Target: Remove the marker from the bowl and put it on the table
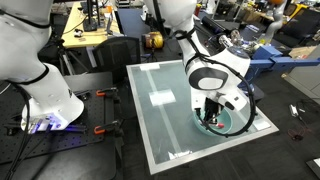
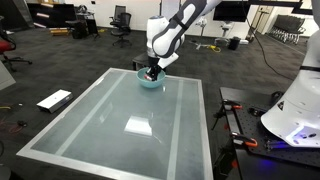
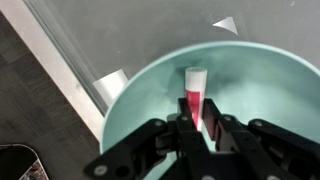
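Observation:
The red-pink marker [image 3: 193, 88] with a whitish tip lies inside the teal bowl [image 3: 270, 80]. My gripper [image 3: 200, 125] reaches down into the bowl, and its two fingers are closed on the marker's near end. In both exterior views the gripper [image 1: 210, 112] [image 2: 151, 72] sits in the bowl [image 1: 238, 126] [image 2: 150, 85]. The bowl stands near the middle of one edge of the pale grey-green table [image 1: 165, 100] [image 2: 120, 120]. The marker is partly hidden by the gripper in the exterior views.
The table's light rim [image 3: 70, 70] and a whitish tape patch [image 3: 112, 85] lie just beside the bowl, with dark floor beyond. The white robot base [image 1: 45, 95] stands by the table. Office chairs and cluttered workbenches [image 1: 95, 30] stand further off.

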